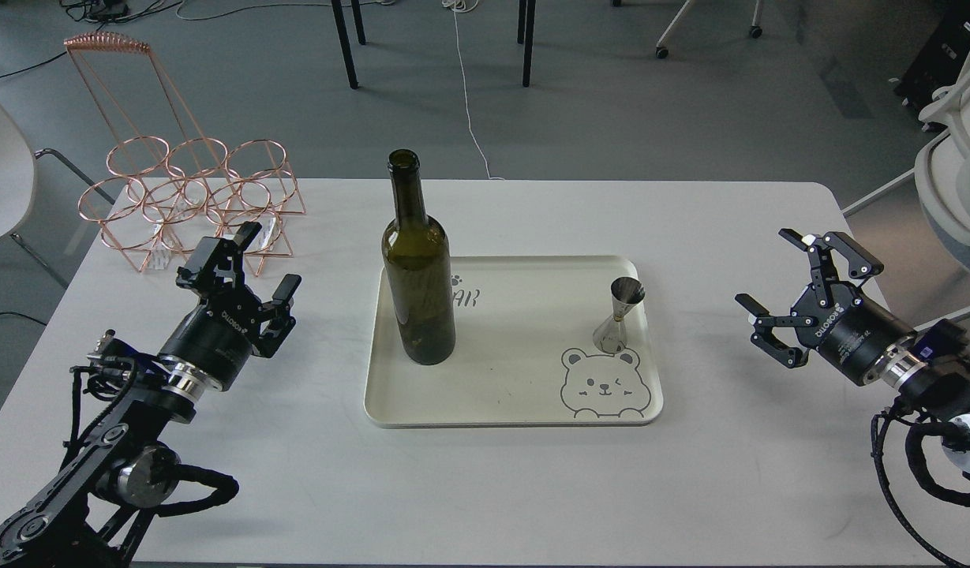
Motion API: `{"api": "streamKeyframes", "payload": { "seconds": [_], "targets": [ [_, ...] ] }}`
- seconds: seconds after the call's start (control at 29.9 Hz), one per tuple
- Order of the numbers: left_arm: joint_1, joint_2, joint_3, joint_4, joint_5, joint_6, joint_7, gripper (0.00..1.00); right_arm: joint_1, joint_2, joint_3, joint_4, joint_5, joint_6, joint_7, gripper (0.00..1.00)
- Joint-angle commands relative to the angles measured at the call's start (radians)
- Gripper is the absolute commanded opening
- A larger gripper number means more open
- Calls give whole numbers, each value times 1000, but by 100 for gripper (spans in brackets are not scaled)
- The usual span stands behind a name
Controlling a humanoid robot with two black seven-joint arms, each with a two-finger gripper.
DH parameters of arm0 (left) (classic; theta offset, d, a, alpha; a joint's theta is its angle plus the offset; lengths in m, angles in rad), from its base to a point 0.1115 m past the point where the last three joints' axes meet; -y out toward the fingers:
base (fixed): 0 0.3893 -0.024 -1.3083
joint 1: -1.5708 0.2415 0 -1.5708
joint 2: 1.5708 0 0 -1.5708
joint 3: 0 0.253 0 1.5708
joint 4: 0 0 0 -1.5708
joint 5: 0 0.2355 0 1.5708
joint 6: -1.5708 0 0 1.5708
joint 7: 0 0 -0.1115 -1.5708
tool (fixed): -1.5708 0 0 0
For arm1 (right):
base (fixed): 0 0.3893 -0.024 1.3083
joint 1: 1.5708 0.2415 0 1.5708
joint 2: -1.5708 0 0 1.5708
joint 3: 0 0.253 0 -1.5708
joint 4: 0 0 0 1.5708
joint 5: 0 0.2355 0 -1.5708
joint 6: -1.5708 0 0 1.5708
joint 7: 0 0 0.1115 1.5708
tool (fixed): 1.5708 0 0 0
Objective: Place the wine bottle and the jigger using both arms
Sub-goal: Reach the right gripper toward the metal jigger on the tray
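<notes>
On the cream tray (524,414), the wine bottle (418,272) stands left, the jigger (620,315) right. Both grippers, left (270,264) and right (800,296), hover apart, fingers spread, empty. A returning arm could topple the tall bottle.

Bottle (418,272): dark olive-green glass, no label. Jigger (620,317): shiny steel. Tray (516,394): cream w/ grey bear drawing (601,384) and grey letters. Table (485,473): white. Rack (186,201): copper-pink wire. Grippers: black.
</notes>
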Motion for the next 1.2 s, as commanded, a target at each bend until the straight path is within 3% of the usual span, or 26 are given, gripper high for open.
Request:
{"api": "streamKeyframes", "payload": {
  "seconds": [0.0,0.1,0.23,0.37,0.5,0.67,0.84,0.97,1.17],
  "targets": [
    [3,3,0,-5,0,3,-5,98,0,4,0,2,-2,0,0,99],
    [2,5,0,-5,-1,1,1,98,5,4,0,6,-22,0,0,99],
    [0,14,-3,-3,-6,1,-13,98,11,-34,14,60,-285,-14,0,99],
    [-1,60,4,-6,0,-8,-80,98,3,-155,97,168,-679,-71,0,99],
    [-5,91,10,-9,-3,-11,-140,98,0,-226,106,267,-1076,-210,0,99],
    [-3,97,10,-15,-6,-11,-144,98,-11,-217,98,268,-1476,-484,0,99],
    [-2,95,15,-29,-6,-8,-144,98,-18,-96,61,195,-1720,-784,0,99],
    [-2,92,15,-35,-6,-8,-144,98,-18,22,51,52,-1835,-953,0,99],
    [-2,92,15,-35,-6,-6,-144,98,-14,185,51,-101,-1896,-971,0,98]
  ]
}}
